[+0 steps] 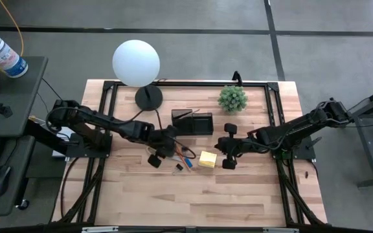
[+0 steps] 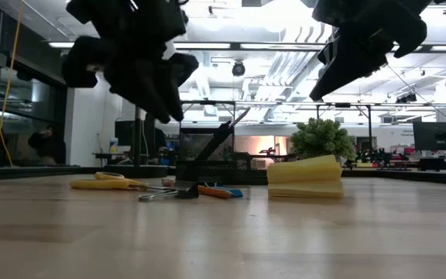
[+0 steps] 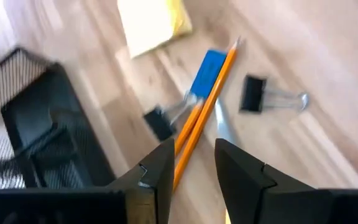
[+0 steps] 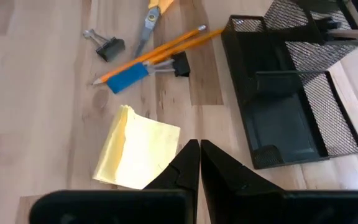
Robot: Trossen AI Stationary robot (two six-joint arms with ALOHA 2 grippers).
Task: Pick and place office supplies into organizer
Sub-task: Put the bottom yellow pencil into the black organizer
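1. At table centre, the black mesh organizer (image 4: 291, 106) stands with orange pencils (image 4: 154, 53), blue eraser (image 4: 128, 79), binder clips (image 4: 107, 46) and sticky-note pad (image 4: 138, 149) beside it.
2. Left gripper (image 3: 194, 168) hovers above the pencils, fingers apart, empty.
3. Right gripper (image 4: 199, 163) hangs over the pad, closed, empty.

No text, label, brand, number or sign can be read in any view. The white plastic bottle with a blue label (image 1: 2, 54), on the dark side desk at far left, bears print too small to read.

A white globe lamp (image 1: 136, 63) stands near a green plant (image 1: 232, 98).
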